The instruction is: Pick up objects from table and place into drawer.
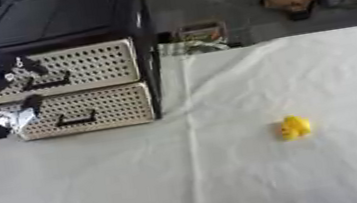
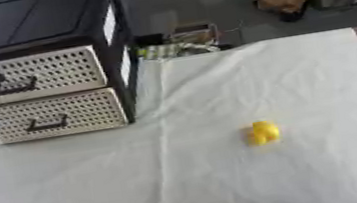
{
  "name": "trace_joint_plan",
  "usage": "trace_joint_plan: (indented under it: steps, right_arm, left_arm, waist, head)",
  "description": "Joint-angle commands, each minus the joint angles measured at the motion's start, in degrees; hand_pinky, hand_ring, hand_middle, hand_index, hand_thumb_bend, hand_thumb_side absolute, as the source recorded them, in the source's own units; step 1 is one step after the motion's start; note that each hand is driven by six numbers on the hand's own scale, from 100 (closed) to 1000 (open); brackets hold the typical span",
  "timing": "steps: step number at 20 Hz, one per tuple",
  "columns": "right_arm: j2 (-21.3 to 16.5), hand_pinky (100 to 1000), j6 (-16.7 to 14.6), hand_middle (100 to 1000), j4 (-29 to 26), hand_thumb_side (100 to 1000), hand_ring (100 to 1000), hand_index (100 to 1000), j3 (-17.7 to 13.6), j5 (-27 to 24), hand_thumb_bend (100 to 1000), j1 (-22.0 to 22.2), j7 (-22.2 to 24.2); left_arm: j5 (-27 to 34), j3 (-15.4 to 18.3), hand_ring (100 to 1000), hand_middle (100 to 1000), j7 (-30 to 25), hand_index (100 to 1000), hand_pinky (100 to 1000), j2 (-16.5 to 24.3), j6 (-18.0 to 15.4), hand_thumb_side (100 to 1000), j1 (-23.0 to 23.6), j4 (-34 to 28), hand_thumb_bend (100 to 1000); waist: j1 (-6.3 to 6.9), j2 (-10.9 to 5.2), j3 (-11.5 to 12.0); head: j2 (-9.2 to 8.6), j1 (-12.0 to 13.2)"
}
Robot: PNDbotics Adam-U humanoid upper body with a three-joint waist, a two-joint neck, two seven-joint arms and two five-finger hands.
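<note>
Yellow object (image 1: pixel 294 127) lies unheld on the white cloth (image 1: pixel 228 177) — left hand (image 1: pixel 17 92), grip unclear, at shut drawers (image 1: pixel 74 91).

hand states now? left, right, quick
Left hand: by the drawers, touching nothing visible; open or shut cannot be told.
Right hand: not in view.

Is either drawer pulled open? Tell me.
No: the upper drawer and the lower drawer both sit flush in the black cabinet, with the left hand at their fronts.
</note>
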Motion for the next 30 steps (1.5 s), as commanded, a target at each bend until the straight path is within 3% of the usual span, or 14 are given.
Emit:
trace_joint_plan:
  steps: [1, 16, 30]
  right_arm:
    - [-1.66, 786, -0.19, 342, -0.91, 957, 644, 832, -0.49, 0.39, 430, -0.7, -0.17]
    - [-1.62, 789, -0.75, 335, -0.91, 949, 646, 826, -0.56, 0.71, 430, -1.15, 0.18]
    - [-1.67, 791, -1.07, 332, -0.91, 932, 646, 827, -0.74, 0.18, 431, -1.56, 0.24]
  left_arm:
    - [-0.25, 1.09, 100, 100, 0.22, 835, 100, 1.25, 0.26, 408, -0.98, 0.49, 105]
    - [0.78, 1.95, 100, 100, 2.9, 817, 100, 0.02, 2.9, 408, -3.18, 4.4, 105]
    - [-4.22, 2.76, 100, 100, 2.28, 825, 100, 0.09, -1.63, 408, -4.36, 6.97, 105]
  waist:
    - [-0.02, -0.85, -0.03]
    - [0.25, 1.11, -0.9]
    - [0.57, 2.52, -1.51]
  head:
    - [-0.93, 0.24]
    - [-2.62, 0.85]
    - [-3.87, 1.34]
